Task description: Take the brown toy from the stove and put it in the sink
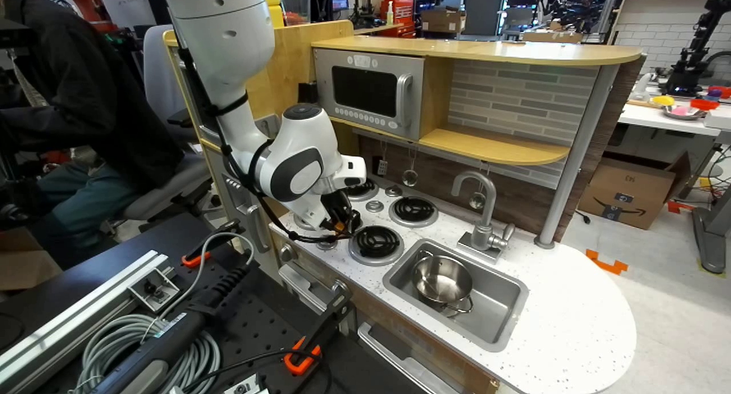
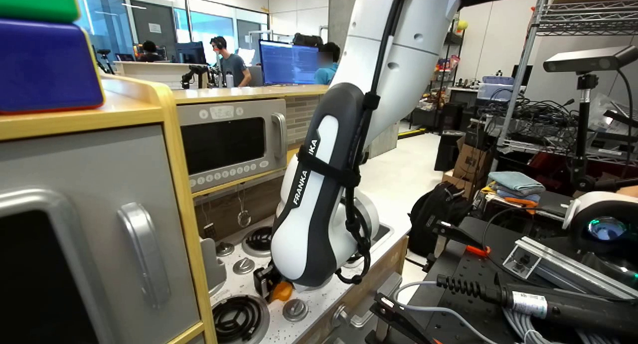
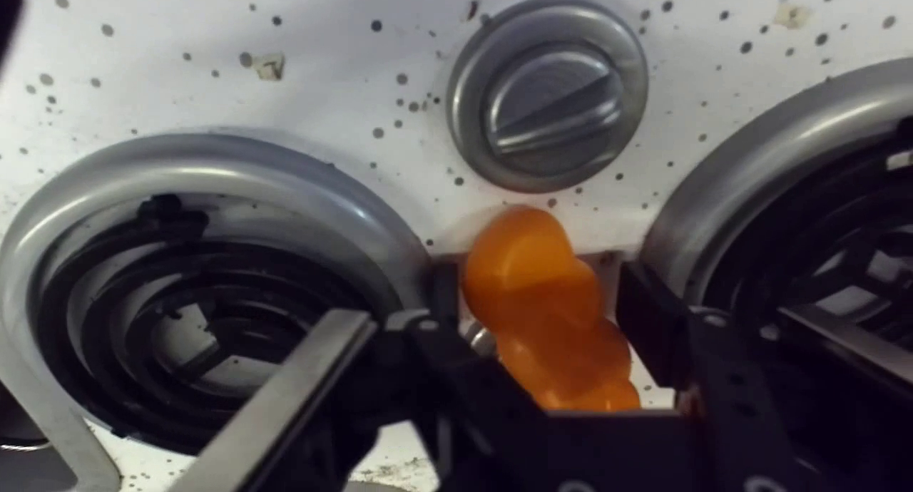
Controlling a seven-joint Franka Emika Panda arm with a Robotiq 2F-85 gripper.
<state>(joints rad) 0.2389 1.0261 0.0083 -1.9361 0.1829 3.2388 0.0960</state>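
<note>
Orange toy [image 3: 528,278] is at the stove [image 3: 342,57], between two burners [image 3: 235,260] and between the fingers [image 3: 653,328] of the gripper [image 3: 536,296]. Fingers flank it closely; can't tell if they grip or just straddle it, nor if it touches the stove. Wrist view: toy's lower end cut off by black gripper body. Sink [image 1: 494,311] holds a metal pot [image 1: 444,280] covering part of its floor; in an exterior view the arm [image 2: 324,184] leaves only the sink's edge showing.

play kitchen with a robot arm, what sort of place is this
Probably a robotics lab: a Franka arm reaches over the play kitchen, and a perforated black table stands beside it.
</note>
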